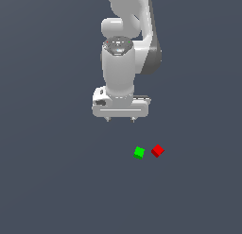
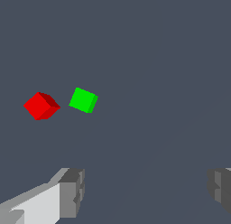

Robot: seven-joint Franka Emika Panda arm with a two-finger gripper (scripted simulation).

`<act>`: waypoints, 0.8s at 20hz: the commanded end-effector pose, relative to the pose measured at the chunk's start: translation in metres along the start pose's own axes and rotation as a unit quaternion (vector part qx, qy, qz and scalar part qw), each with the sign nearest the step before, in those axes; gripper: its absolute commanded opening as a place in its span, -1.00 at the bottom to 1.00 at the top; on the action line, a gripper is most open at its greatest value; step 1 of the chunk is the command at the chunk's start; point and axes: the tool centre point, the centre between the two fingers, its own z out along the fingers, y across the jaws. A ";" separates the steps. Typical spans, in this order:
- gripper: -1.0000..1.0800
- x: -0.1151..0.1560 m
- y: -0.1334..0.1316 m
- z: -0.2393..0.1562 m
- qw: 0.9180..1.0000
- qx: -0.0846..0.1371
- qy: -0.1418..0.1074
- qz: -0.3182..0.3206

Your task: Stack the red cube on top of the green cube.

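Gripper (image 1: 120,119) spread wide and empty, hanging above the bare floor, well apart from both cubes and off to the exterior view's left of them. Nearer the camera in that view, green cube (image 1: 139,153) and red cube (image 1: 157,150) resting just beside each other, not touching, red on the right. Nothing grasped, nothing stacked yet: approach, pick, lift and placing all judged left to do.

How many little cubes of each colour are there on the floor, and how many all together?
Red cube: 1
Green cube: 1
Total: 2 cubes, lying side by side with a small gap between them. The claw is open, holding neither.
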 end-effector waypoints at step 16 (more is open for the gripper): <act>0.92 0.029 -0.046 0.039 0.995 0.000 -0.005 -0.104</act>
